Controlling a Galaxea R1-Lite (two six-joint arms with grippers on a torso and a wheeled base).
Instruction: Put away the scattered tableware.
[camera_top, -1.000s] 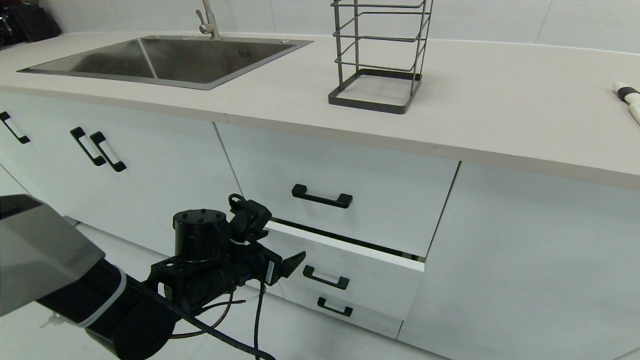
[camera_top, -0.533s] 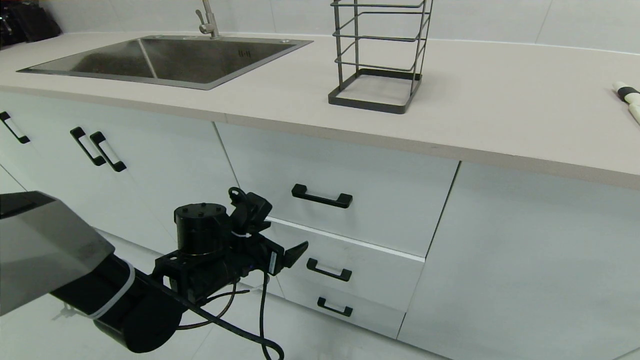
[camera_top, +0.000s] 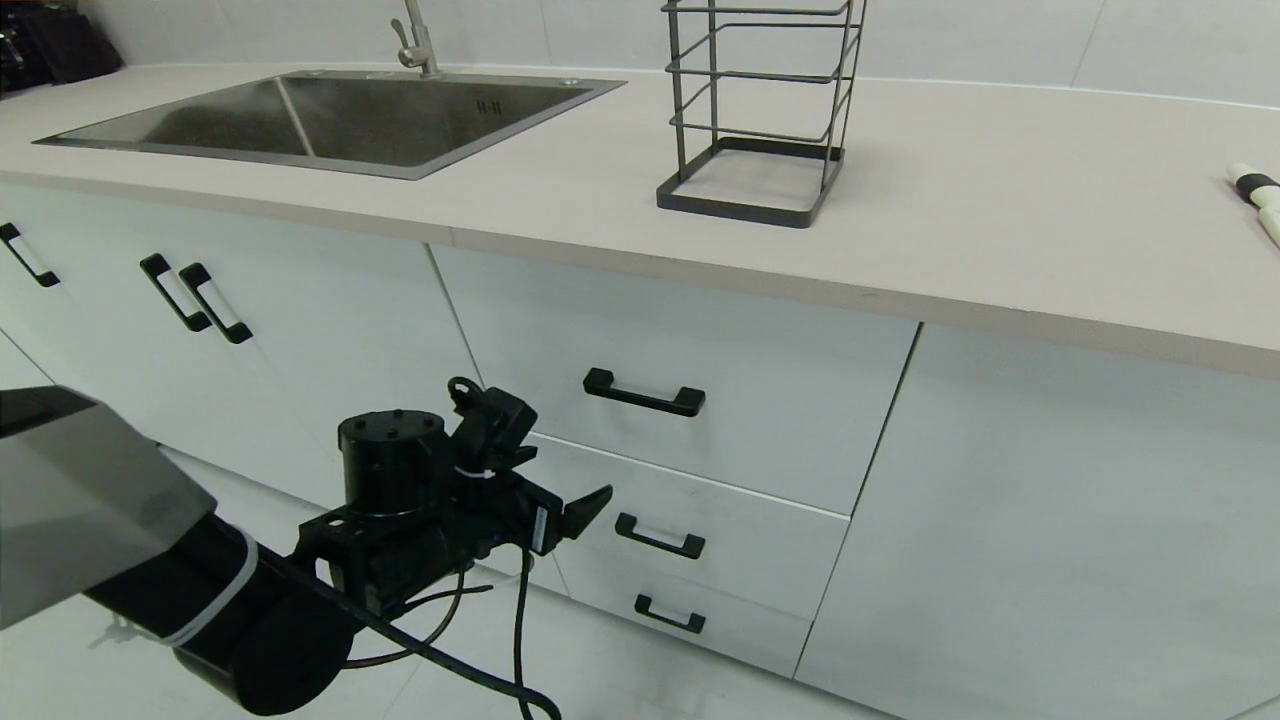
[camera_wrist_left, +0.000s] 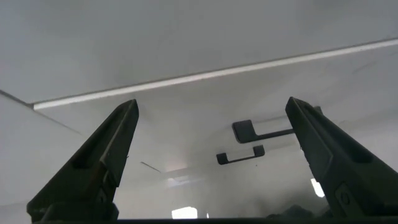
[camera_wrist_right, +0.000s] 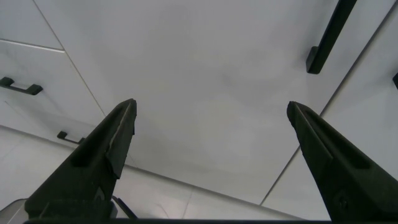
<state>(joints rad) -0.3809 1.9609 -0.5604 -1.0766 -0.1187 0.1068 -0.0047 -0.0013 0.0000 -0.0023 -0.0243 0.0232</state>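
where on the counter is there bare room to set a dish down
Widest bare patch: counter between the wire rack and the utensil at the right edge. Also the strip along the front edge, before the sink. Tightest: the gap between sink and rack.

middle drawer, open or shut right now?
Shut. The middle drawer front sits flush with the top drawer, no gap showing between them.

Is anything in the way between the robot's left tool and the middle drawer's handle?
Nothing visible is. The open left tool sits just left of the middle drawer's handle, with only that shut drawer's bare front between them.
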